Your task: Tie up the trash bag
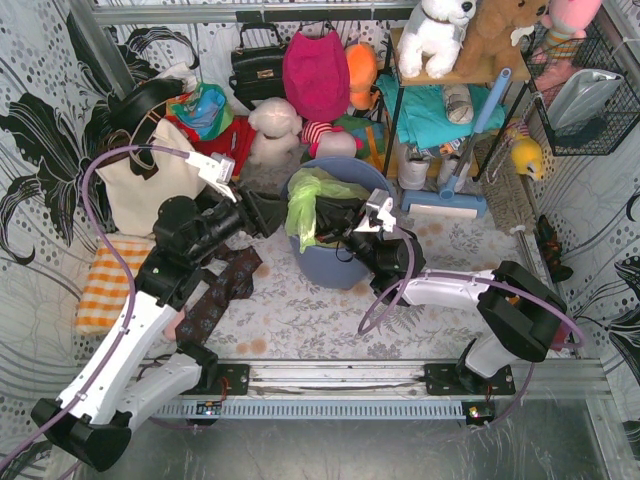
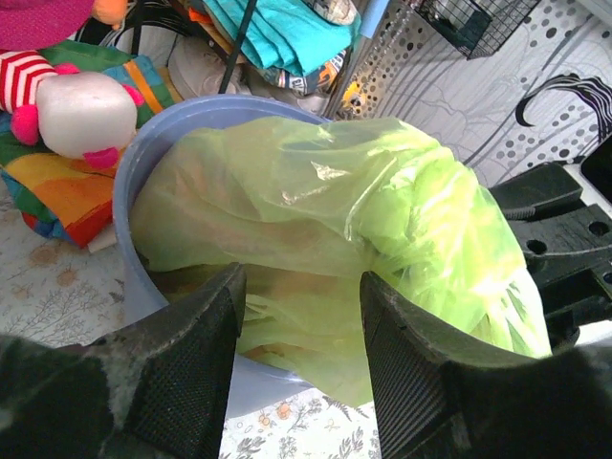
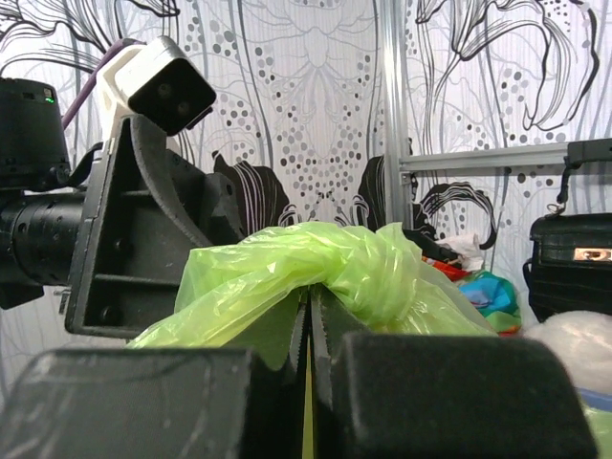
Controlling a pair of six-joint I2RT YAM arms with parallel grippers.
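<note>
Centre of table (image 1: 300,320), inside bin (image 1: 330,270): trash bag (image 1: 305,205), likely flimsy, slippery; best grasped at bunched neck. Right gripper (image 3: 308,330) pinching film; left gripper (image 2: 301,335) agape, empty.

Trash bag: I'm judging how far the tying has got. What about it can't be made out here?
- Top view: bag bottom hidden inside the bin; right gripper covers part of its mouth.
- Left wrist view: left gripper blocks the near edge; contents only a brownish blur through plastic.
- Right wrist view: the shut right gripper hides whatever lies below the pinched fold; knot or not, unclear.
</note>
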